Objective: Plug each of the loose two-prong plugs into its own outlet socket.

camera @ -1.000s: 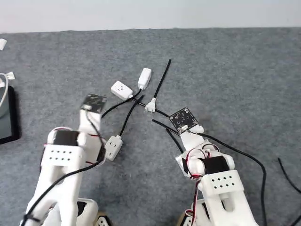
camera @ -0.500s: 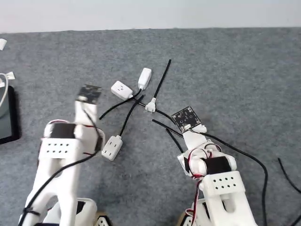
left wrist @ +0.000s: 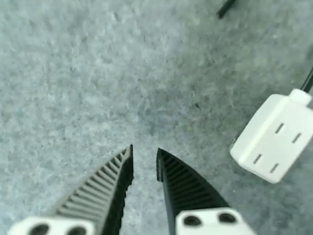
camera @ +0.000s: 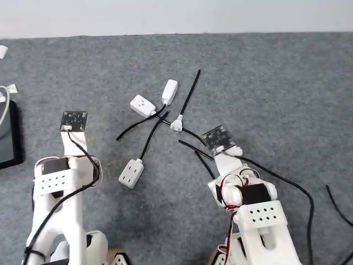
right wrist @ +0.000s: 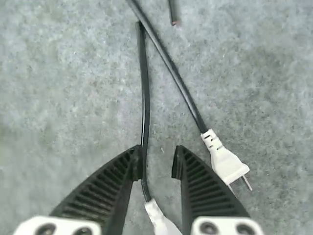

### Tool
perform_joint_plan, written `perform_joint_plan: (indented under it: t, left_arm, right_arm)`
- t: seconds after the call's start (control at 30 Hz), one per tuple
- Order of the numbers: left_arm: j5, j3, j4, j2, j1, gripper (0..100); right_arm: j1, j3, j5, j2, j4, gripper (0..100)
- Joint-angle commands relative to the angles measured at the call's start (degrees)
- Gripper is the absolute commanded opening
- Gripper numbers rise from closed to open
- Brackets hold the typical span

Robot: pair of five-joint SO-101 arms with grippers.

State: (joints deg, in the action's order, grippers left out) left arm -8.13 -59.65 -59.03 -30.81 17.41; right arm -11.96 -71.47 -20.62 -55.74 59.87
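Three white outlet sockets lie on the grey carpet: one between the arms, one farther back, and a narrower one beside it. A white two-prong plug lies mid-carpet on black cords. My left gripper hovers over bare carpet, narrowly open and holding nothing, with the near socket off to one side. My right gripper is open, low over the carpet, with a black cord running between its fingers to a white plug end. A second plug lies just beside it, prongs showing.
A dark flat device sits at the left edge with small white bits behind it. Black cords trail from the right arm toward the right side. Another cord end lies at the far right.
The left arm swung left, away from the near socket, and now stands over bare carpet. The near socket stayed in place. The right arm barely moved.
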Motion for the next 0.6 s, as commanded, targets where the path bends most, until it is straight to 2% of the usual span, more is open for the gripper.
perform_joint_plan:
  t: [0.0,0.17,0.3,0.4,0.57]
  left_arm:
    - [-1.9,0.0,3.2,0.1,0.4,1]
    - [-2.1,-0.9,4.7,0.1,0.4,1]
    - [-2.1,-1.6,5.4,0.1,0.4,1]
    - [-2.2,-1.6,5.4,0.1,0.4,1]
    - [-2.2,-1.7,5.4,0.1,0.4,1]
  right_arm:
    - [1.5,0.4,-13.1,-0.7,3.7,11.4]
    - [4.5,0.2,-27.3,-0.7,5.3,11.8]
    - [4.7,-2.5,-38.6,-0.7,10.8,11.8]
    - [6.5,-4.4,-44.5,-0.7,13.5,11.9]
    - [12.9,-5.0,-50.4,-0.7,12.4,11.9]
